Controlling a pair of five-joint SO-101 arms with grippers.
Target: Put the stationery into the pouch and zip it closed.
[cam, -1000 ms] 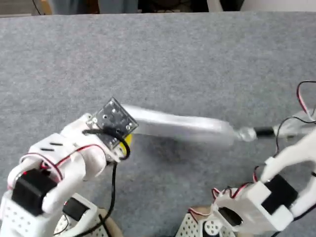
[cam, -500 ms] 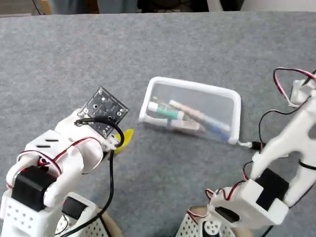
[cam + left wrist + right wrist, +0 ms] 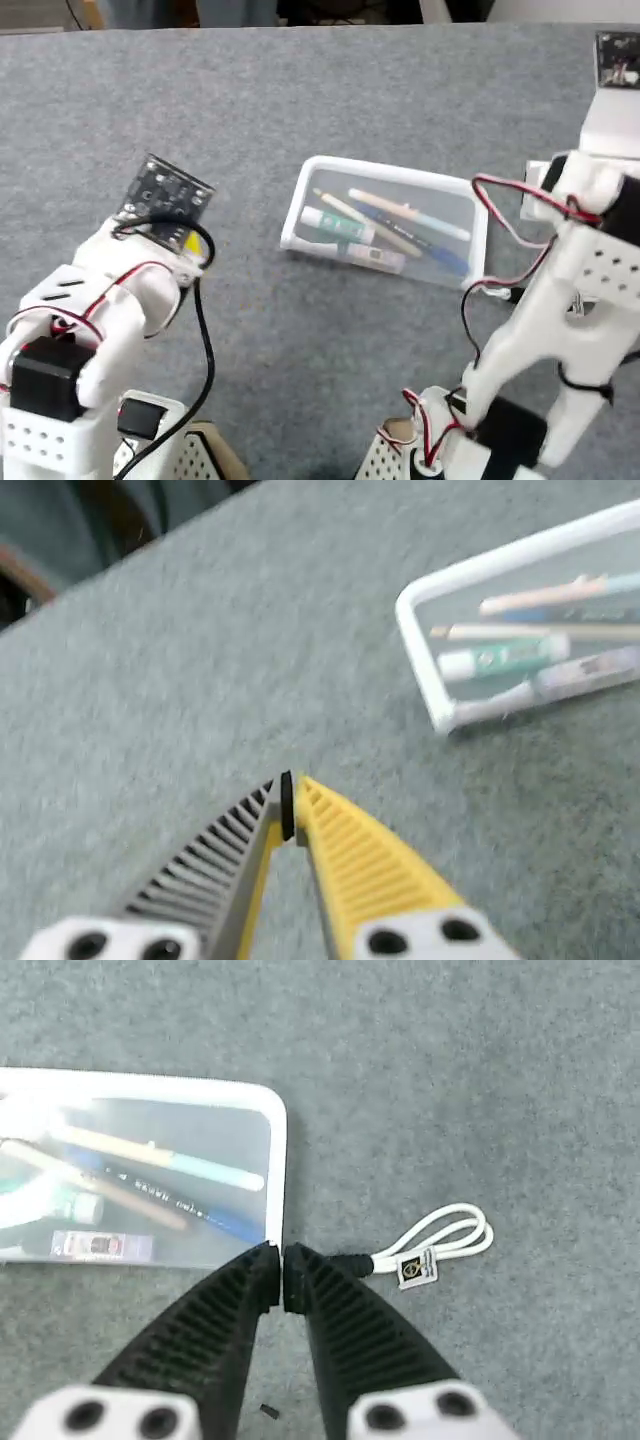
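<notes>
The clear pouch with a white rim (image 3: 296, 208) lies flat mid-table. Inside it are several pens (image 3: 400, 215) and a green-and-white tube (image 3: 335, 225). Its white pull cord (image 3: 495, 292) trails from the near right corner. In the left wrist view my left gripper (image 3: 288, 810) is shut and empty, above bare table well to the left of the pouch rim (image 3: 420, 670). In the right wrist view my right gripper (image 3: 280, 1265) is also shut and holds nothing. It hovers over the corner of the pouch rim (image 3: 278, 1170), beside the cord's tag (image 3: 414, 1270).
Grey felt covers the table (image 3: 330, 90), with open room behind and to the left of the pouch. The right arm (image 3: 590, 250) stands tall at the right edge, over the pouch's right end. The left arm (image 3: 110, 290) sits at the near left.
A second ago the pouch was held stretched between both grippers. It has been let go and now lies flat; the left arm drew back to the left and the right arm rose and pulled back.
</notes>
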